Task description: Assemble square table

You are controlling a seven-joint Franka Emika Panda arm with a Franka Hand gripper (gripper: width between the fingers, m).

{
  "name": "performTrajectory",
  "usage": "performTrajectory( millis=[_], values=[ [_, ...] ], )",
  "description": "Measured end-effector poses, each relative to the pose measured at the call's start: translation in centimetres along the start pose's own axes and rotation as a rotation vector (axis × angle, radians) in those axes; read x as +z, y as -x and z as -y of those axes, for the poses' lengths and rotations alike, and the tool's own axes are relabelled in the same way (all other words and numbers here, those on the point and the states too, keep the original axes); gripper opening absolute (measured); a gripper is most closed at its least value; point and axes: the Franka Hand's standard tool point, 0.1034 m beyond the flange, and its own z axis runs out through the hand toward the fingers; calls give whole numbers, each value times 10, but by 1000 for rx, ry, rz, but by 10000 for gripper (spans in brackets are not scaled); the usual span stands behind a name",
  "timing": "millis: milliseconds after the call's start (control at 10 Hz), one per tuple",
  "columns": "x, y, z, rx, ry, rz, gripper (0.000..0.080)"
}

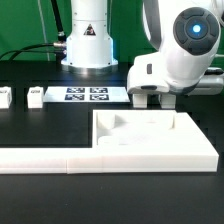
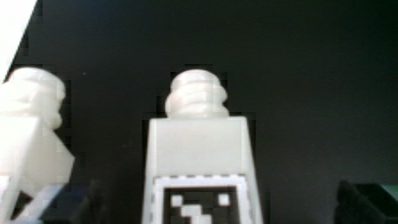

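The white square tabletop (image 1: 150, 131) with a raised rim lies at the exterior view's right, against the long white rail (image 1: 60, 160). My gripper (image 1: 150, 98) is low over the table just behind the tabletop. In the wrist view a white block leg (image 2: 196, 150) with a tag and a threaded tip lies between my dark fingers (image 2: 43, 206), with a gap on each side, so my gripper (image 2: 210, 205) is open around it. A second white leg (image 2: 32, 120) lies beside it. Two more small legs (image 1: 36, 96) stand at the exterior view's left.
The marker board (image 1: 85, 95) lies behind the middle of the black table, in front of the robot base (image 1: 88, 45). A white edge (image 2: 11, 30) shows in a corner of the wrist view.
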Motion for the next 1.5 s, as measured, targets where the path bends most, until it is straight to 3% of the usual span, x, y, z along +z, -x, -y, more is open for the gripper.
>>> performTrajectory(
  millis=[300, 400, 500, 600, 1100, 1500],
  values=[
    [2, 0, 0, 3, 2, 2, 618],
    [2, 0, 0, 4, 1, 1, 434],
    [1, 0, 0, 3, 1, 1, 434],
    [1, 0, 0, 4, 1, 2, 282],
    [-3, 1, -1, -8, -5, 3, 284],
    [-71, 13, -9, -17, -53, -45, 285]
  ],
)
